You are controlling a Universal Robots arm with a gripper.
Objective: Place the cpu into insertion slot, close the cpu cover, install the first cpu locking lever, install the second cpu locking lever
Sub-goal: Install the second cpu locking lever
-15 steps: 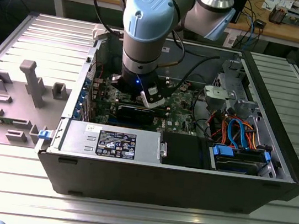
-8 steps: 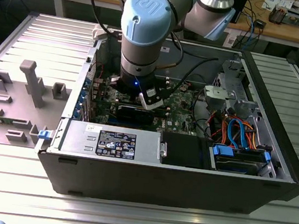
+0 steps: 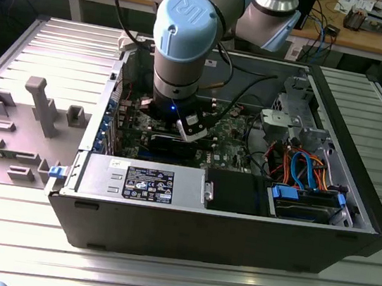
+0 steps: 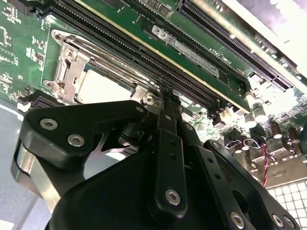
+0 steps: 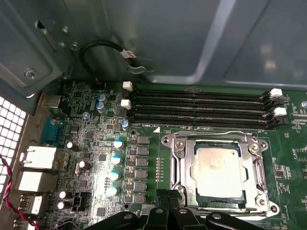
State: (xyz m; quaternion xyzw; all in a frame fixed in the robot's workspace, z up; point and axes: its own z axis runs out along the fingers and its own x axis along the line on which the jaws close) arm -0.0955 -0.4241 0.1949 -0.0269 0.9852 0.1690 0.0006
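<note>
1. Six items, listed as they fall from the exterior view's left to its right. Grey fixture tray (image 3: 30, 120): well off to the side of the gripper, outside the computer case; moulded holders stand on it, apparently for staging parts.
2. Computer case (image 3: 222, 226): lies on its side with the panel off, so the board faces up and the arm can come down from above.
3. Gripper (image 5: 165, 211): lowered into the case over the green board (image 5: 91, 158), at the socket's edge. In both wrist views the fingertips (image 4: 165, 103) sit drawn together into a narrow point with no chip between them; whether they pinch a thin wire lever, I cannot tell. Judged as a pushing or hooking pose, not a carrying one.
4. Chip (image 5: 218, 172): just ahead of the gripper tips, lying flat in the socket (image 5: 187, 191), silvery top up. Placement looks done.
5. Cover frame (image 5: 261, 165): lies down around the chip, its cut-out showing the chip's top, with a thin wire lever (image 5: 211, 135) along the far edge. Whether the levers are latched cannot be judged.
6. Memory slots (image 5: 201, 108): beyond the socket from the gripper, four long rows, unfilled.
</note>
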